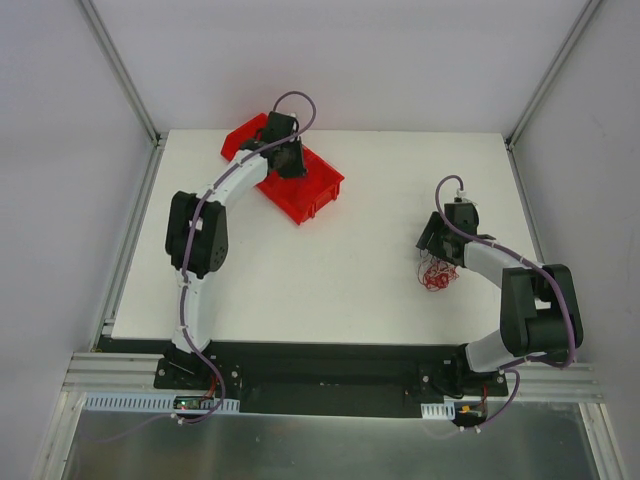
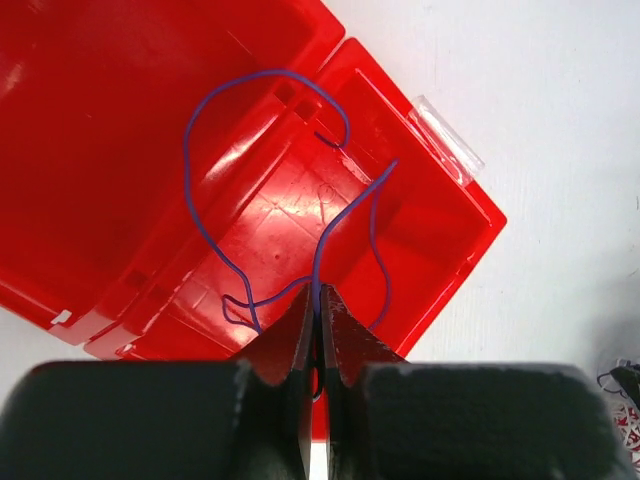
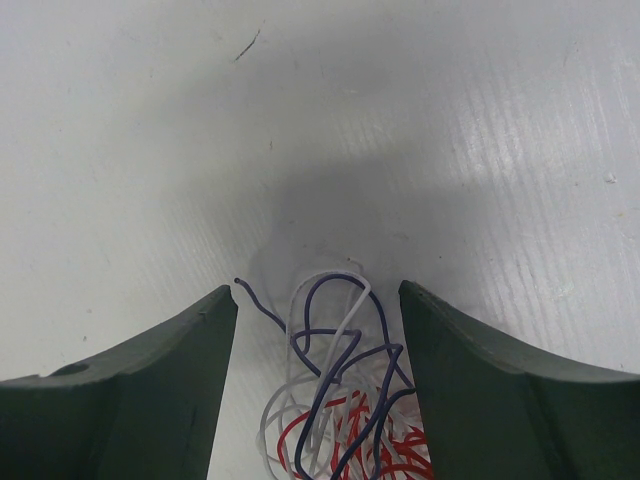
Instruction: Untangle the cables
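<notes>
The cables (image 1: 436, 272) lie as a small tangle of red, white and dark purple wires on the white table (image 1: 370, 260) at the right. My right gripper (image 1: 431, 247) hangs just above them. In the right wrist view its fingers stand open on either side of the tangle (image 3: 345, 400), with my right gripper (image 3: 318, 300) holding nothing. My left gripper (image 1: 290, 160) is over the red bin (image 1: 305, 190) at the back left. Seen from the left wrist, my left gripper (image 2: 320, 292) is shut on one thin purple wire (image 2: 186, 150) that loops down into a bin compartment.
The red bin (image 2: 100, 150) has several compartments and a clear tab (image 2: 445, 135) on its rim. Metal frame posts and grey walls border the table on the left, right and back.
</notes>
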`<action>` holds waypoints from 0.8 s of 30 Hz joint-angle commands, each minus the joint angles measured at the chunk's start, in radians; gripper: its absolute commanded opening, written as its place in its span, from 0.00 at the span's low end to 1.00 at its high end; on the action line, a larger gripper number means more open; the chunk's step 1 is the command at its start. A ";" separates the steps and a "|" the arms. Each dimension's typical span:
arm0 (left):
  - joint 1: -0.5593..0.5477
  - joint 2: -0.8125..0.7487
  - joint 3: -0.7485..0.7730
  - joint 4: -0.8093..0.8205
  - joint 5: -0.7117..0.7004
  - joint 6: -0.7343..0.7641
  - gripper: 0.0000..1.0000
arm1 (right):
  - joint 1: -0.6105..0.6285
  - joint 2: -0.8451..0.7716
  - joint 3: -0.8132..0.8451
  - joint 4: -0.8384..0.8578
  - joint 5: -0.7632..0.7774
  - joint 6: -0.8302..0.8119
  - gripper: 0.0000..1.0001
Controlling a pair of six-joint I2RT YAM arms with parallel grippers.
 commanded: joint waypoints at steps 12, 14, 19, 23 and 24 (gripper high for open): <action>-0.045 0.038 -0.004 0.013 0.028 -0.035 0.00 | 0.004 0.018 0.020 -0.042 -0.020 -0.004 0.69; -0.047 0.032 -0.019 0.012 0.045 -0.041 0.00 | 0.004 0.019 0.022 -0.045 -0.021 -0.004 0.69; -0.046 0.023 -0.044 0.012 0.022 -0.032 0.00 | 0.005 0.024 0.023 -0.048 -0.020 -0.004 0.69; -0.036 0.032 -0.044 0.001 0.040 -0.017 0.00 | 0.005 0.022 0.023 -0.047 -0.024 -0.007 0.69; -0.035 0.032 -0.047 -0.004 0.042 -0.011 0.00 | 0.005 0.024 0.025 -0.047 -0.024 -0.007 0.69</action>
